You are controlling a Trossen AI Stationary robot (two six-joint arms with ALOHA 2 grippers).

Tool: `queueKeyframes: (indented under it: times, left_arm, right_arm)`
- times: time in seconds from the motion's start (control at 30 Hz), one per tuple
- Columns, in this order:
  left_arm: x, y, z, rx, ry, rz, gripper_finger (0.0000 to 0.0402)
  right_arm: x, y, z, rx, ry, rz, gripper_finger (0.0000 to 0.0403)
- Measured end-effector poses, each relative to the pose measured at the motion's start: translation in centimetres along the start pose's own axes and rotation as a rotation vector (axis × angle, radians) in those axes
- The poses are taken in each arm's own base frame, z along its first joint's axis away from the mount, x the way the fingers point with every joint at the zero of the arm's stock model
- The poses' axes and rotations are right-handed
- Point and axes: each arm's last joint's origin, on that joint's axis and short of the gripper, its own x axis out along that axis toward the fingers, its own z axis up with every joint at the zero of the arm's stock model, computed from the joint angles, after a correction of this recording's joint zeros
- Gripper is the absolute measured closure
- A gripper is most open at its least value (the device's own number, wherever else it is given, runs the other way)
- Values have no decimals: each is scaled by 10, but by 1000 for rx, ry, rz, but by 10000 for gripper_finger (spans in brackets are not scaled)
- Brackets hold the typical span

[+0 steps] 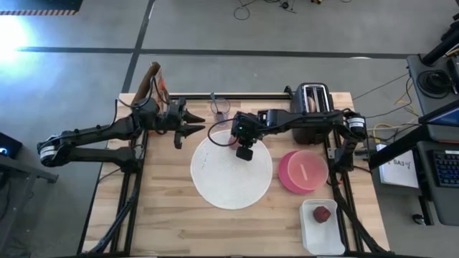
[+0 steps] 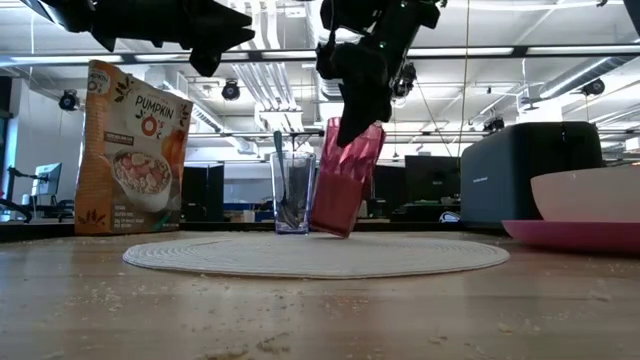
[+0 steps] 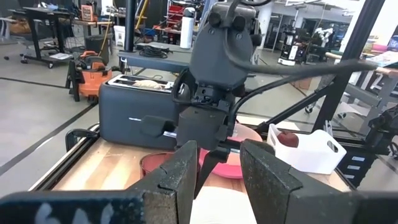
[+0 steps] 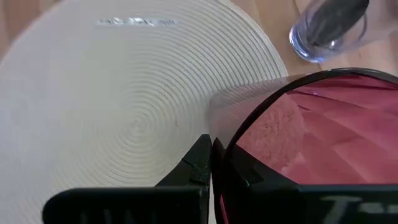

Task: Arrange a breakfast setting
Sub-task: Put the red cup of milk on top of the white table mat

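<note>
Resting on the wooden table point(image 1: 165, 215), the white placemat point(image 1: 229, 179) lies flat.

Wooden table point(image 1: 165, 215) – white placemat point(image 1: 231, 178), magenta plate point(image 1: 287, 179), toaster point(image 1: 314, 100), white tray point(image 1: 323, 231).

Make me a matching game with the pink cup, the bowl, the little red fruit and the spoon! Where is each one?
Things:
1. pink cup
2. peach bowl
3. red fruit
4. spoon

Places:
A. in the white tray
B. standing in the clear glass
C. on the magenta plate
D. tilted in the right gripper, over the white placemat

Pairs: 1-D, 2-C, 3-A, 4-B
</note>
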Motion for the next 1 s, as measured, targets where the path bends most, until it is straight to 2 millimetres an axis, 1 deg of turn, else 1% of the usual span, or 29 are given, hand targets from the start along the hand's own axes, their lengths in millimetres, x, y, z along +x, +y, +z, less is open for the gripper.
queueKeyframes:
  times: [0.37,0.77,1.0]
  left_arm:
    - [0,0,-1,2,10,1,294]
    - [0,0,-1,2,9,1,294]
    - [0,0,-1,2,9,1,294]
  right_arm:
    - [-2,1,2,-11,-6,12,394]
    - [-2,1,-2,-13,35,10,394]
    - [-2,1,-3,-53,42,-9,394]
